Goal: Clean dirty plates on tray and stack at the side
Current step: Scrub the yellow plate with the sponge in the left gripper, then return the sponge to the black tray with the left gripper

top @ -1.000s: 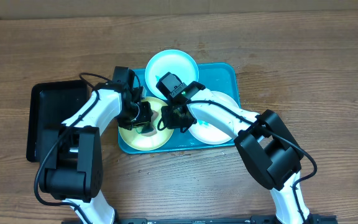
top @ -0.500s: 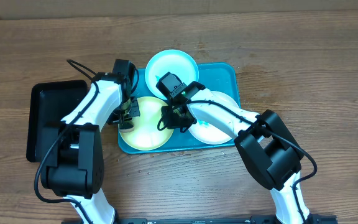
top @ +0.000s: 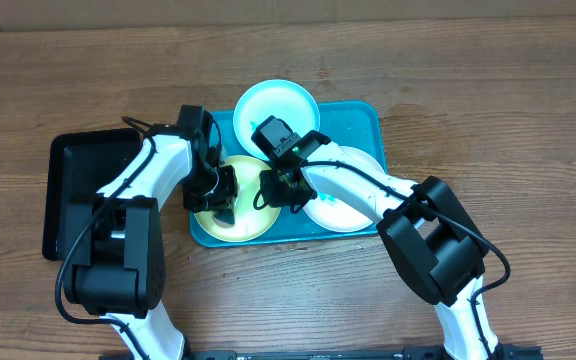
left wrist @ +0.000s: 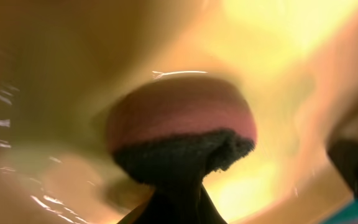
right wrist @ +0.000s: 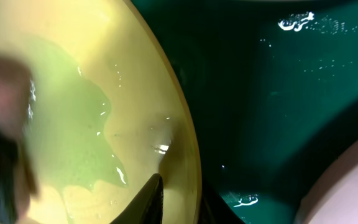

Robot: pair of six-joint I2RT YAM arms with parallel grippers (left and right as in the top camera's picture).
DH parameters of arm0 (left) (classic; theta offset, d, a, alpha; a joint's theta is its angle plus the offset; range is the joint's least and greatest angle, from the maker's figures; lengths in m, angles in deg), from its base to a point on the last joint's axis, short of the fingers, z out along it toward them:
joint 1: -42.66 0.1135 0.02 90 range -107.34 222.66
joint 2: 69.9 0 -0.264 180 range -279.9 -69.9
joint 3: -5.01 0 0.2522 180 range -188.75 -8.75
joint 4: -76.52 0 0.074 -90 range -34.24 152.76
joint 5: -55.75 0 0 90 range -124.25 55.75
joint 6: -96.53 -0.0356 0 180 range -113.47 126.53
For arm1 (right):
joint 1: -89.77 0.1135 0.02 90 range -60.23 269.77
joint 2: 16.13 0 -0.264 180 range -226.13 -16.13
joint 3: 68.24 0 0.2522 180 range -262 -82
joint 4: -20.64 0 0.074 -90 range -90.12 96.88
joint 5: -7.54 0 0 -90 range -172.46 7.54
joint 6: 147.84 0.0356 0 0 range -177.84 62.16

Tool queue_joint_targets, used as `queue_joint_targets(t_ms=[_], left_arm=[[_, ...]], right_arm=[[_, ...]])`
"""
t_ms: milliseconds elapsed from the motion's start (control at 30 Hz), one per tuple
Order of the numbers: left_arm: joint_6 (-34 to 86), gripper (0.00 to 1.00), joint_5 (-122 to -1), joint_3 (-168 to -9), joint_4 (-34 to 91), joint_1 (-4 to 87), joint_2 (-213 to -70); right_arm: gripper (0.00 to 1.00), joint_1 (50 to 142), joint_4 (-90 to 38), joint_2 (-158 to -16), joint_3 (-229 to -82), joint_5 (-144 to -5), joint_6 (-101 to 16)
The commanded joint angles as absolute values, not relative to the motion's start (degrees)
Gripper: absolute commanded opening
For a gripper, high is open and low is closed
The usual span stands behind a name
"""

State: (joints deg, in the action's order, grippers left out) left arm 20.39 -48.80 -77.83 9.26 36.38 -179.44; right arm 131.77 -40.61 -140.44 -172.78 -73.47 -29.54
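Overhead: wood tabletop [top: 488, 80]. Turquoise tray [top: 363, 115] sits mid-frame, w/ a smaller black tray [top: 78, 160] just beside it on the left. 3 plates:
- The light blue plate [top: 276, 108] is at top centre, lying across the tray's upper rim.
- The yellow-green plate [top: 253, 222] is in the tray's lower left.
- The white plate [top: 343, 210] is in the tray's right half.

Left end effector [top: 218, 195] is down over the yellow-green plate, sponge under it. Right end effector [top: 280, 190] is at that plate's right edge, btwn it and the white plate.

Left wrist: very close, blurry. Fingers [left wrist: 173, 205] at bottom centre are pinched together on a sponge [left wrist: 182, 134], pink body w/ a dark scrub layer. The sponge presses on the plate's yellow surface. A bit of teal tray shows in the lower right corner.

Right wrist: fingers [right wrist: 149, 200] at bottom centre straddle the yellow-green plate's rim, one inside it, one outside. The plate fills the left half, w/ a pale green wet puddle [right wrist: 73, 124] on it. A blurred pink-and-dark shape sits at the left edge; can't tell what it is. The tray's dark teal floor fills the right half w/ wet glints. The white plate's edge is in the lower right corner.
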Motion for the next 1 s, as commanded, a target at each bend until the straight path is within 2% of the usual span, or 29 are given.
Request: queue_joint_targets(t_ms=[0, 67, 133, 233, 367, 500, 600, 833, 867, 967], left_arm=[[8.1, 0.04, -64.2, -76.4, 7.1, 35.9, -180.1], [7.1, 0.04, -66.1, -76.4, 7.2, 35.9, -180.1], [8.1, 0.04, -62.7, -76.4, 7.4, 35.9, -180.1], [13.4, 0.04, -47.9, -76.3, 8.5, 35.9, -180.2], [29.0, 0.04, -26.9, -76.1, 7.1, 35.9, -180.2], [40.7, 0.04, -15.7, -76.0, 4.0, 35.9, -180.1], [41.2, 0.04, -14.7, -76.5, 4.3, 35.9, -179.7], [41.2, 0.04, -14.6, -84.3, 2.9, 36.1, -175.4], [41.2, 0.04, -14.6, -85.8, 2.5, 36.4, -174.4], [41.2, 0.04, -15.8, -89.6, 1.6, 38.9, -171.4]], right_arm=[[0.19, 131.8, -39.9, -141.4, -172.7, -73.4, -29.5], [0.18, 131.8, -40.0, -141.4, -172.7, -73.4, -29.5], [0.19, 131.8, -40.0, -141.4, -172.7, -73.4, -29.5], [0.18, 131.8, -40.0, -141.4, -172.7, -73.4, -29.5], [0.18, 131.8, -40.0, -141.4, -172.7, -73.4, -29.5], [0.18, 131.8, -40.0, -141.4, -172.7, -73.4, -29.5], [0.18, 131.8, -40.0, -141.4, -172.7, -73.4, -29.5], [0.08, 131.8, -40.0, -141.4, -172.8, -73.4, -30.5], [0.04, 131.8, -40.0, -141.4, -172.9, -73.4, -30.9], [0.04, 131.8, -40.2, -141.4, -174.0, -73.4, -31.2]])
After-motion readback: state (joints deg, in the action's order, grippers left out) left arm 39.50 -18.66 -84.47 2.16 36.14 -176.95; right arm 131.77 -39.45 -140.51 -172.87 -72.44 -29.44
